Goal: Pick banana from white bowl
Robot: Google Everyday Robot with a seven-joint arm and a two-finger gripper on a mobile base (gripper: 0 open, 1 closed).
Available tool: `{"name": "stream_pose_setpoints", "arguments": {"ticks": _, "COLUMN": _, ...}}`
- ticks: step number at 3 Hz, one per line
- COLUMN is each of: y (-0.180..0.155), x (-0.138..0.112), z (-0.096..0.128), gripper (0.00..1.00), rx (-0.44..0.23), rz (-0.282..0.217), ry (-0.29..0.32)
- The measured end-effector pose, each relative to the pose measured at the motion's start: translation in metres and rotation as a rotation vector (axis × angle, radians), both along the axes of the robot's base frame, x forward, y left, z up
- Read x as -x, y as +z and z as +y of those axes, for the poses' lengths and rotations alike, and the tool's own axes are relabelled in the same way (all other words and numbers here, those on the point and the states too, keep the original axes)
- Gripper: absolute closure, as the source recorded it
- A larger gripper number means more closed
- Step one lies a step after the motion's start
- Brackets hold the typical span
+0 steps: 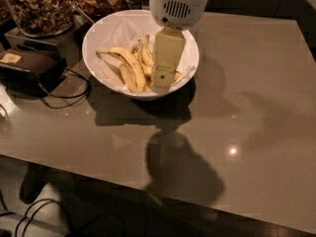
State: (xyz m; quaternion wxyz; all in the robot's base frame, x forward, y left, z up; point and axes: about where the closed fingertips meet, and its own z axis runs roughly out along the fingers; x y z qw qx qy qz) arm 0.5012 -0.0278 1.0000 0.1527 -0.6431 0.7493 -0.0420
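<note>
The white bowl (106, 31) stands at the back left of the grey table, lined with crinkled white paper. The banana (127, 63) peel, long, curved and brown-speckled, lies across its left half, with shorter yellow peels (145, 57) beside it. My gripper (163, 85) hangs over the bowl's right part, just right of the peels, its cream finger (167, 58) pointing down toward the near rim. It hides part of the bowl's right side and some peels.
Glass jars of nuts (38, 6) stand behind the bowl at the back left. A black box (29, 65) with cables (69, 95) lies left of the bowl. The grey table (237, 107) stretches right and forward to its front edge.
</note>
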Motion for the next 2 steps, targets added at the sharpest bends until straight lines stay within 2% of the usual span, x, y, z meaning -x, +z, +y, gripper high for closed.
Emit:
{"name": "stream_pose_setpoints", "arguments": {"ticks": 1, "y": -0.001, "x": -0.014, "z": 0.012, "gripper": 0.00, "rx": -0.032, "rz": 0.030, "ry": -0.012}}
{"name": "stream_pose_setpoints", "arguments": {"ticks": 2, "y": -0.011, "x": -0.028, "z": 0.021, "gripper": 0.09, "rx": -0.047, "rz": 0.074, "ry": -0.032}}
